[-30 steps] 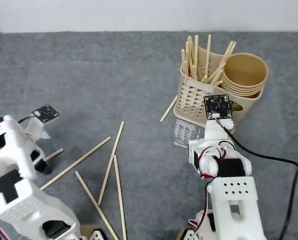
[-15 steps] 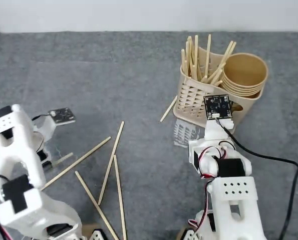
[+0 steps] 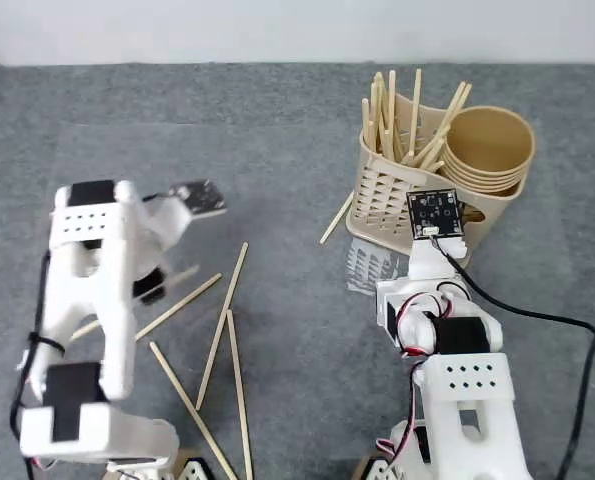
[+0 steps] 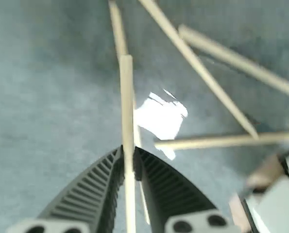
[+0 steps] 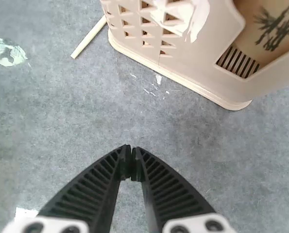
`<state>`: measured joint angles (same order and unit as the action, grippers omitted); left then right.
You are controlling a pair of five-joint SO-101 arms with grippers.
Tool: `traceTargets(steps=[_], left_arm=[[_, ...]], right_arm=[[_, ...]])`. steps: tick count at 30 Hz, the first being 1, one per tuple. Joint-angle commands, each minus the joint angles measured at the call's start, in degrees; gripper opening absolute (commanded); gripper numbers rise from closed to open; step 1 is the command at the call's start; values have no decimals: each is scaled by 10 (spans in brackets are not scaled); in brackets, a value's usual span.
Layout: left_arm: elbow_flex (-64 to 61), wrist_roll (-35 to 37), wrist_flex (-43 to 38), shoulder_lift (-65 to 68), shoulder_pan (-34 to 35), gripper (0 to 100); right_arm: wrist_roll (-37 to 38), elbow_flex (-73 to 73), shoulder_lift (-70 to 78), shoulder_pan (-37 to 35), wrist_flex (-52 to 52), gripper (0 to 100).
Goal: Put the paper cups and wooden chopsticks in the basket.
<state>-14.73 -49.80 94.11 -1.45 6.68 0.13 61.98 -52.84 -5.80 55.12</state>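
My left gripper (image 4: 128,150) is shut on a wooden chopstick (image 4: 127,97), which sticks out ahead of the jaws above other loose chopsticks (image 4: 202,77). In the high view this gripper (image 3: 151,284) hangs over the left part of the table with the held chopstick (image 3: 180,273). The beige basket (image 3: 382,195) at the back right holds several chopsticks (image 3: 392,110) and stacked paper cups (image 3: 489,150). My right gripper (image 5: 131,148) is shut on nothing, low over the mat just in front of the basket (image 5: 183,63).
Several chopsticks (image 3: 222,325) lie on the grey mat between the arms. One more chopstick (image 3: 336,218) rests against the basket's left foot, also seen in the right wrist view (image 5: 88,38). The right arm's wrist camera (image 3: 434,213) overlaps the basket's front wall.
The left arm has swung from the table's left edge toward the middle and back, carrying the chopstick along. The right arm has kept still.
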Motion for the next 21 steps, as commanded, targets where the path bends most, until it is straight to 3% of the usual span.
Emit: traceTargets(steps=[1,8,13,21], left_arm=[[62,77,-4,-93,-61,12],[157,273,-62,-234,-193,12],[175,425,-236,-280,-252,12],[169,551,-548,-261,-326,12]], right_arm=[[2,-5,-15,-3,-10,9],[2,-5,-15,-3,-10,9],[2,-5,-15,-3,-10,9],[2,-5,-15,-3,-10,9]])
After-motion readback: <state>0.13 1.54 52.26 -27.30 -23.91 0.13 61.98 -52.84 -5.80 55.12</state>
